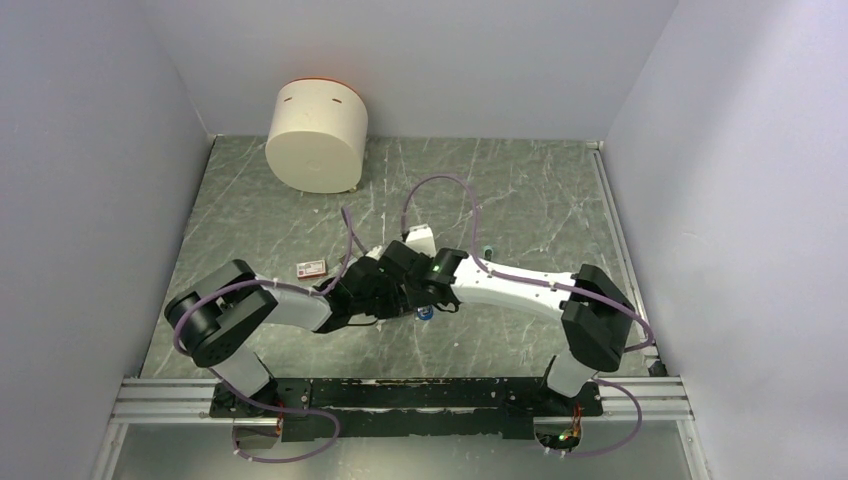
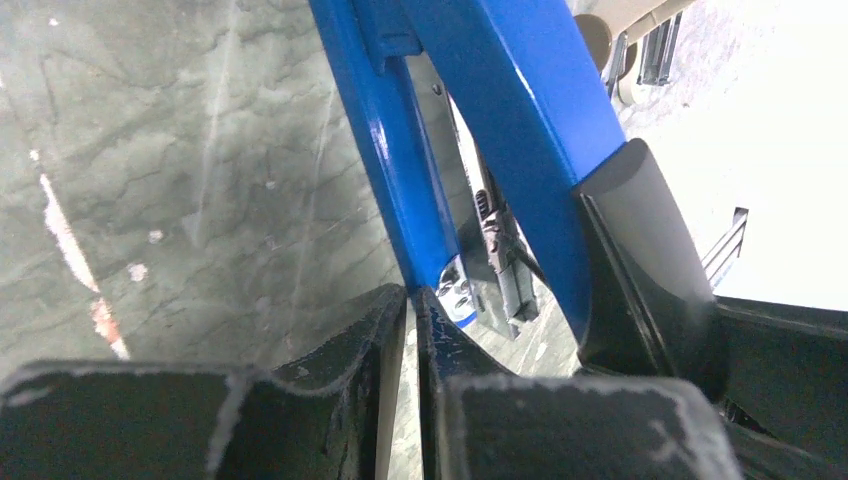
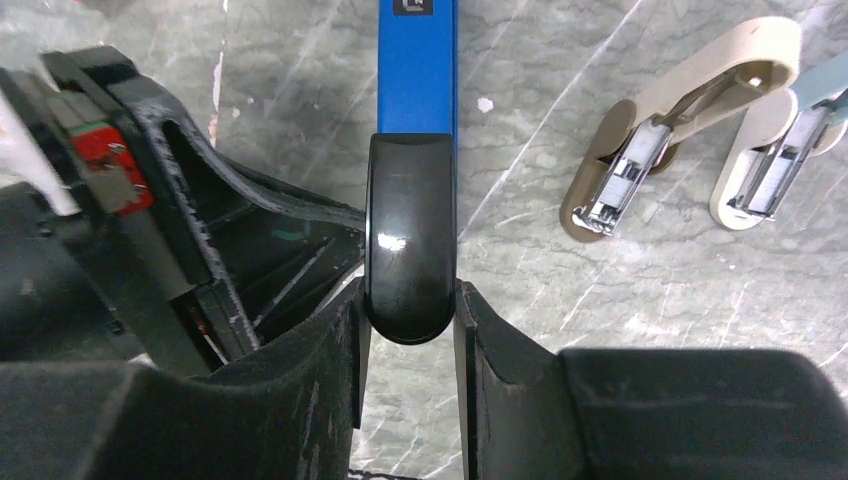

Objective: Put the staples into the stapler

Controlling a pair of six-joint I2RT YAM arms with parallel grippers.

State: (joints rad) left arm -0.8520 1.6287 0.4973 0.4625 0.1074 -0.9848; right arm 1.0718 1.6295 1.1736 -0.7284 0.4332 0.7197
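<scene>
Blue stapler (image 3: 416, 60) is being held at the centre of the table (image 1: 520, 200). The right gripper (image 3: 410, 335) is clamping its black top arm and the left gripper (image 2: 408, 300) is pinching its blue base. The staples box (image 1: 312, 267) is lying at nine o'clock of them. I judge the step is going best with the left anchoring the base while the right is hinging the arm wide, slowly.

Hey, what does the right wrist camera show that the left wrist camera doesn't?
Only the right wrist: a clear view of a tan stapler and a pale-blue stapler lying off to the side. Only the left wrist: the left gripper pinching the blue lower edge, and the metal parts inside the opened body. Both: the blue stapler, the right gripper clamped on its black top arm, and the marbled table.
</scene>
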